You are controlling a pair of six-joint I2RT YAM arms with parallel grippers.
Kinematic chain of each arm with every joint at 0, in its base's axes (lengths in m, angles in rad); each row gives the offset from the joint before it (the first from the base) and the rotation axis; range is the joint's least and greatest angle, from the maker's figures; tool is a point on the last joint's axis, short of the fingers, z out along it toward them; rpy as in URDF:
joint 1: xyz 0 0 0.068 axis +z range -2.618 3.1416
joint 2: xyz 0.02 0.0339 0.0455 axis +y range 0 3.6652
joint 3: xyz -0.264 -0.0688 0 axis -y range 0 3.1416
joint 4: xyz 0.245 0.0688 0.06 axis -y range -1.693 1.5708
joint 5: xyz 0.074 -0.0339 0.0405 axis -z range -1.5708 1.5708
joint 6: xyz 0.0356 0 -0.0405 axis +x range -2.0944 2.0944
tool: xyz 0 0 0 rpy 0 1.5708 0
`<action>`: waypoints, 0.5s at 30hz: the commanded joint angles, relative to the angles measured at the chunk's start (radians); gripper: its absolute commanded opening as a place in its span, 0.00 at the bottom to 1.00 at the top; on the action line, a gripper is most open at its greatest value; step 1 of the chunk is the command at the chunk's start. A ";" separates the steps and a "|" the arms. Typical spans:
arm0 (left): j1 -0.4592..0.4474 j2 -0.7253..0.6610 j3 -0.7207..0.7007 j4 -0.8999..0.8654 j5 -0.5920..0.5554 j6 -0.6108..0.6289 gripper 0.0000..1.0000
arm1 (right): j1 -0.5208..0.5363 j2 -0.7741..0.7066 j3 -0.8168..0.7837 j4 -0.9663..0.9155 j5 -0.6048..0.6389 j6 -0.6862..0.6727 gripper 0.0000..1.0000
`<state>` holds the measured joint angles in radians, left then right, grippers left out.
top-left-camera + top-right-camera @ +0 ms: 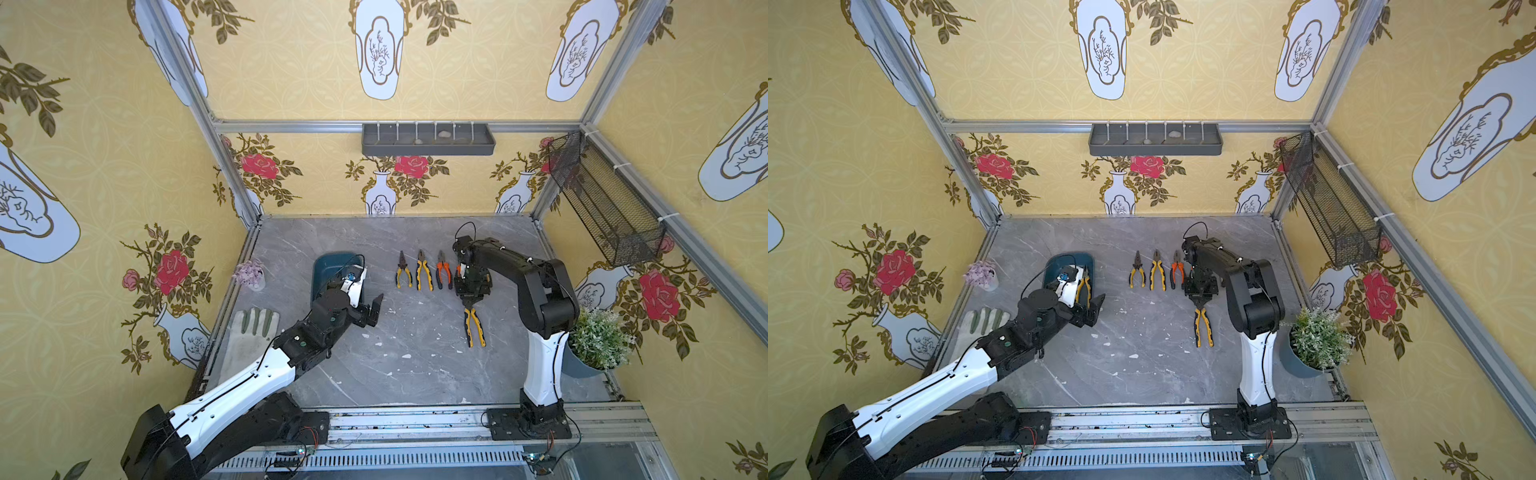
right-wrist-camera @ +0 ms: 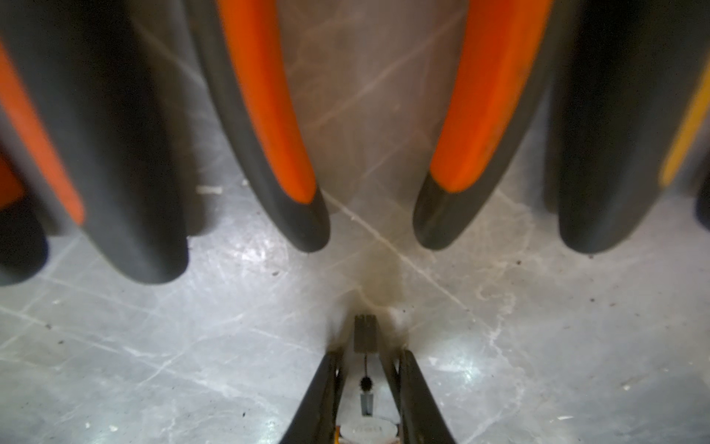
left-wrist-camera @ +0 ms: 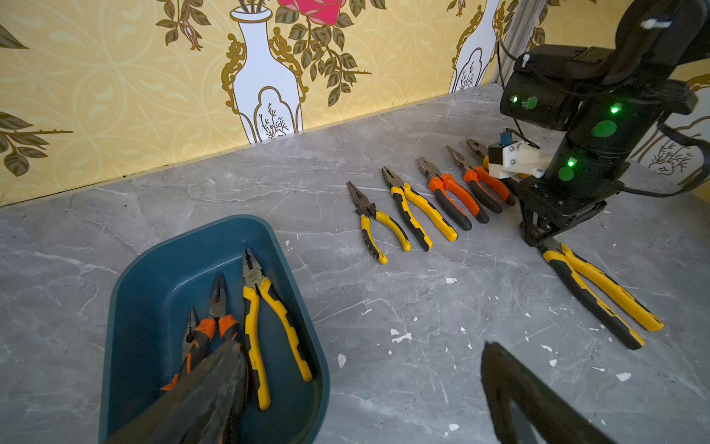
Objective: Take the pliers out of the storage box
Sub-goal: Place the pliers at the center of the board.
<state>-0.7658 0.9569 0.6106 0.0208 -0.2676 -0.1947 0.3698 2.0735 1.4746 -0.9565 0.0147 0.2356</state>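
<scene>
Three pliers (image 3: 255,278) lie in the teal storage box (image 3: 153,276), two orange-handled, one yellow; five more sit in a row (image 3: 430,211) on the grey worktop (image 1: 415,365). My right hand (image 1: 469,304) points straight down, pinching the metal head of a larger yellow-and-black pair (image 1: 474,328) lying flat; its pivot stamp is too blurred to read. My left hand (image 1: 375,311) hovers wide open over the box's edge.

The left arm (image 1: 249,382) and right arm (image 1: 540,365) share one build — white shells over black joints, thin black cables, green lights (image 3: 614,109) on the right wrist.
</scene>
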 commanded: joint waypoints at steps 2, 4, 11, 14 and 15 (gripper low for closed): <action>0.002 0.005 0.009 0.001 0.005 0.000 0.99 | -0.003 0.027 0.004 0.090 0.031 0.007 0.24; 0.003 0.006 0.010 -0.001 0.005 0.000 0.99 | -0.005 0.027 0.010 0.088 0.030 0.007 0.24; 0.002 0.011 0.017 -0.006 0.005 0.005 0.99 | -0.006 0.026 0.025 0.085 0.033 0.006 0.25; 0.002 0.013 0.021 -0.007 0.005 0.006 0.99 | -0.006 0.025 0.027 0.086 0.034 0.008 0.25; 0.002 0.016 0.023 -0.007 0.008 0.005 0.99 | -0.006 0.024 0.026 0.087 0.032 0.008 0.25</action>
<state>-0.7658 0.9684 0.6281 0.0166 -0.2642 -0.1917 0.3649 2.0865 1.5024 -0.9600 0.0120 0.2352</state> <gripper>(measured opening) 0.990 0.251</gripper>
